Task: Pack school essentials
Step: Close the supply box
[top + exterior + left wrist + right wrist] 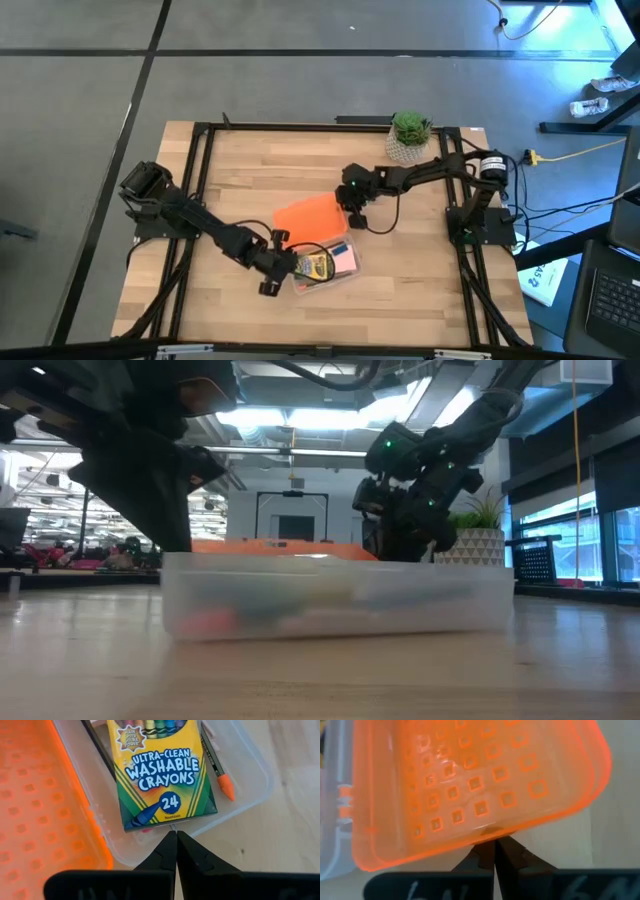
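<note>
1. From above, light falls evenly on my wooden table (420, 290); shadows under my arms are faint and soft.
2. At table height, ceiling lights (300, 418) glare behind me, turning my arms into dark silhouettes.
3. The clear case (335, 600) there looks hazy, its contents smeared and out of focus.
4. In my left wrist view, the crayon box (160, 770) is sharp and brightly lit.
5. In my right wrist view, the orange lid (470, 785) glows, with pale glare on its surface.
</note>
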You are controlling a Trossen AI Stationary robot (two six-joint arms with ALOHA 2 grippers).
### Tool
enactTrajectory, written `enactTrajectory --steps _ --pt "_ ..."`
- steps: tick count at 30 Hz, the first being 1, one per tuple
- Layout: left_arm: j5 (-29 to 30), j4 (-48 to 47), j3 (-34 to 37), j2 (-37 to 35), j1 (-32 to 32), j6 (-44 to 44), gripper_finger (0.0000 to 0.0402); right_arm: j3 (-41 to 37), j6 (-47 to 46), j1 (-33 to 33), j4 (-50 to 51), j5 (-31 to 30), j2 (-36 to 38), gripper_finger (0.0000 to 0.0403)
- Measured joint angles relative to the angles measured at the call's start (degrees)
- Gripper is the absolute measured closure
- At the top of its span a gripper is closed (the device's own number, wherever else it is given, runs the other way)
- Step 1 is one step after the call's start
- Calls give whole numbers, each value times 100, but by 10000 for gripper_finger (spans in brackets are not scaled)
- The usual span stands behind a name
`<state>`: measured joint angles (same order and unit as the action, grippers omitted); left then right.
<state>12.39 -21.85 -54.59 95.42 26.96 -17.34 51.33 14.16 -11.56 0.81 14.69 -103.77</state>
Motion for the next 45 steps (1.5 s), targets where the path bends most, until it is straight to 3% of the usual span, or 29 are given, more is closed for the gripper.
enactTrajectory --steps 19,32,36,41,45 --pt "-77 -43 0 -7 -84 8 401 -2 405 -410 -595 41 -367 399" --pt "166 -383 -69 -728 -80 -97 400 -4 412 -407 -560 38 -367 399" --pt "714 -1275 -86 -1114 -125 -726 401 -4 414 -407 -558 41 -367 399" --pt "937 -2628 -70 -1217 -288 -1756 401 -4 414 -407 -559 43 -367 399" --pt "918 -2519 267 -1191 -531 -1883 401 -4 414 -407 -560 45 -367 399"
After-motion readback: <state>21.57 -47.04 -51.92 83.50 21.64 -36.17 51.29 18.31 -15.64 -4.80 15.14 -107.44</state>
